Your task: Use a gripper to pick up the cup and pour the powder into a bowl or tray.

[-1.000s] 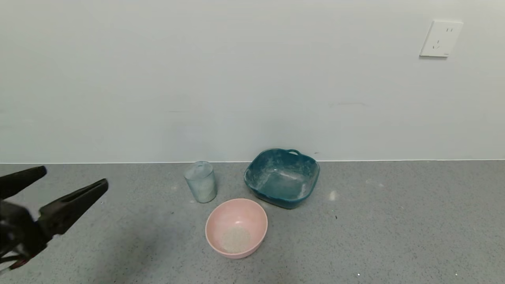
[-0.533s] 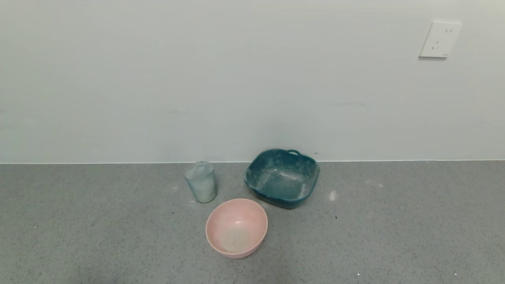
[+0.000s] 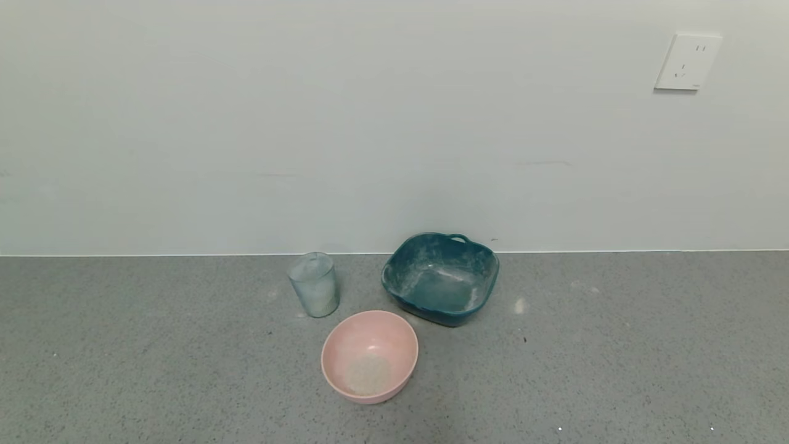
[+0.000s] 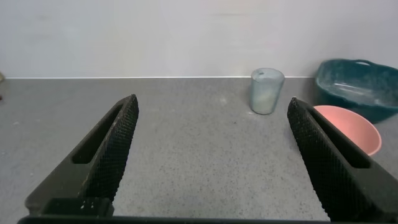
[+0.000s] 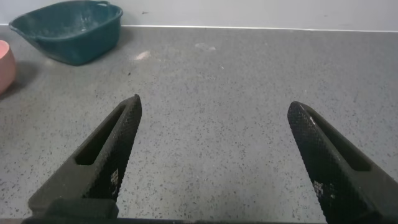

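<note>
The ribbed pale blue-grey cup (image 3: pixel 314 284) stands upright on the grey counter near the wall. The pink bowl (image 3: pixel 369 356) sits just in front of it, with a pale patch of powder (image 3: pixel 368 374) on its bottom. Both grippers are out of the head view. My left gripper (image 4: pixel 212 107) is open and empty, high over the counter, with the cup (image 4: pixel 267 91) and the pink bowl (image 4: pixel 352 127) well ahead of it. My right gripper (image 5: pixel 214 104) is open and empty over bare counter, with an edge of the pink bowl (image 5: pixel 5 65) to one side.
A dark teal squarish dish with handles (image 3: pixel 440 277), dusted with powder, sits beside the cup by the wall; it also shows in the right wrist view (image 5: pixel 68 31). A white wall socket (image 3: pixel 686 61) is high on the wall. A pale spill mark (image 3: pixel 519 305) lies beside the dish.
My left gripper was at the head view's left edge, open, a second ago; it has drawn back out of that view. Cup, bowl and dish have not moved.
</note>
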Robot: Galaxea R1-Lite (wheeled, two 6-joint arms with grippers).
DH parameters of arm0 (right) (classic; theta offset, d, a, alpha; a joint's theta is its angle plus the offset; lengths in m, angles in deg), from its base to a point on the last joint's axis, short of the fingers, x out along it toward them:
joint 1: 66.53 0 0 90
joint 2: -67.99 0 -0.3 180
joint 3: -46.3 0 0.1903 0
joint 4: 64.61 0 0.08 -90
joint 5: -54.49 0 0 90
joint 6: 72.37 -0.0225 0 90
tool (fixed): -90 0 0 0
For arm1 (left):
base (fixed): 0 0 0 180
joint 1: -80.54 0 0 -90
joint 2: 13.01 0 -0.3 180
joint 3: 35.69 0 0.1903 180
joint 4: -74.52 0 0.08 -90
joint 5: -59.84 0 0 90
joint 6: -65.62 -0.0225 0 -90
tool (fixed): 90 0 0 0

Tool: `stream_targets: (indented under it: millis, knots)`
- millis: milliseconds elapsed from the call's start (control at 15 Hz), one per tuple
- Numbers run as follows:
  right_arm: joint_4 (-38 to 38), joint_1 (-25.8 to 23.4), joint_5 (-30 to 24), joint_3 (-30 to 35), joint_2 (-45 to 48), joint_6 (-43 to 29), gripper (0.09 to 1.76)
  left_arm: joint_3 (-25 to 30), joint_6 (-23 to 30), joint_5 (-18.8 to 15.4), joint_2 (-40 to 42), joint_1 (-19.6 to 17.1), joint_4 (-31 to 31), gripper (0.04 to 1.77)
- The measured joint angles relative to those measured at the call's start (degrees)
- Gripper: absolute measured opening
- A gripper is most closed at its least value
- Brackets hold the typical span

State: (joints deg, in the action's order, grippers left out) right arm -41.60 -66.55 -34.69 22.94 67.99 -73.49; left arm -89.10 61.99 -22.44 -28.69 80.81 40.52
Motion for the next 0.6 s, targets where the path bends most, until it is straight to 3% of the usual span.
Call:
stream_targets:
  millis: [200,333,600]
  knots:
    - [-0.02,0.02,-0.11,0.0,0.0,0.05,1.71,0.38,0.79,1.68,1.27,-2.68,0.02,1.72]
    - [-0.05,0.02,-0.18,0.0,0.0,0.07,1.71,1.65,2.12,2.83,2.65,-2.52,0.07,1.72]
    - [-0.02,0.02,-0.2,0.0,0.0,0.07,1.71,4.16,2.32,-0.04,6.75,-0.4,0.4,1.72]
